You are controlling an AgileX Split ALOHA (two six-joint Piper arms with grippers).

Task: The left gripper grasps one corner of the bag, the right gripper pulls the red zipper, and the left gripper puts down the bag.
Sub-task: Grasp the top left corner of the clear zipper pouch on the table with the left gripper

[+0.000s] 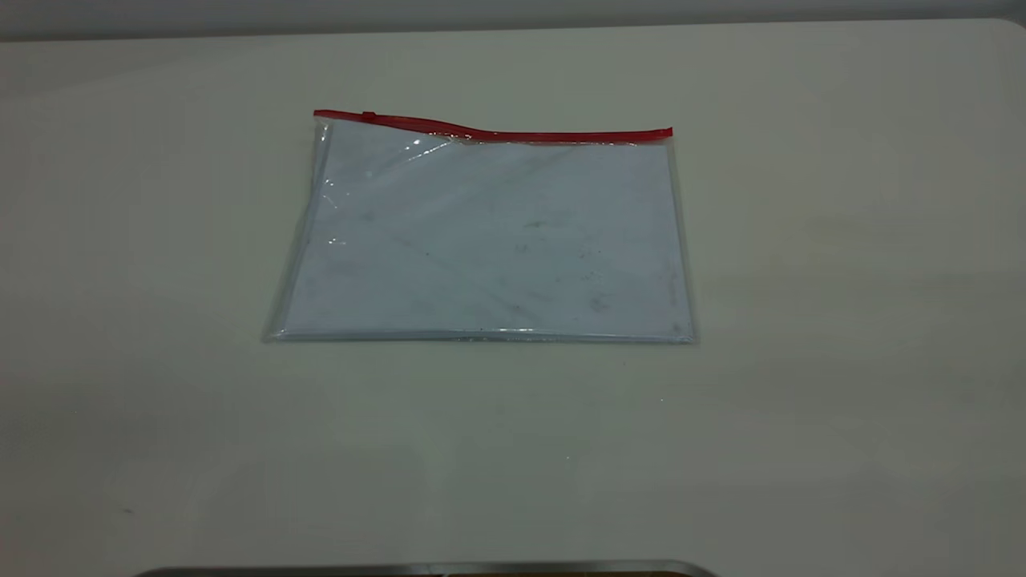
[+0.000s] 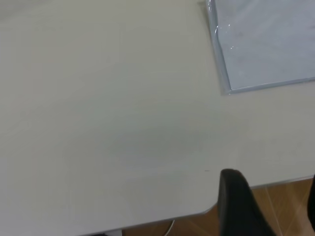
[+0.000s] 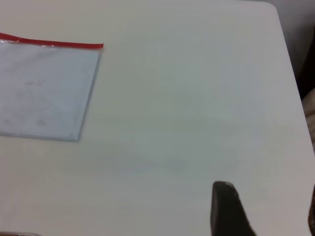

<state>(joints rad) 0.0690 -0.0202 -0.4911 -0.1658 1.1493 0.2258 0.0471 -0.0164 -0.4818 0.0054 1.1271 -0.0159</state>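
Neither arm appears in the exterior view; each pincer shows only in its own wrist view, and only in part. Of the left pincer (image 2: 275,206), one dark, blunt-tipped finger (image 2: 241,201) is visible in full, with a sliver of the second at the frame edge; the wide gap between them shows the pincer released and grasping nothing, poised over the bench (image 1: 842,280) edge, well apart from the bag (image 1: 489,240). The right pincer (image 3: 268,211) is cut off likewise: one dark finger (image 3: 224,209) and a trace of the other at the frame edge, spread apart and empty, above bare bench surface, well apart from the bag. The bag lies flat near the middle of the bench, a rectangular clear plastic pouch with a bluish-white interior, faint scuffs and specks, and glossy highlights near its left side. The red zipper (image 1: 497,132) runs along the far long edge, slightly raised and wavy toward the left; a small bump near its left end may be the slider, too small to confirm. The corner of the bag (image 1: 669,135) at the strip's right end rests on the bench. The bench surface is smooth, matte and off-white. A grey curved edge (image 1: 425,569) is cut off at the bottom of the exterior view and cannot be identified.
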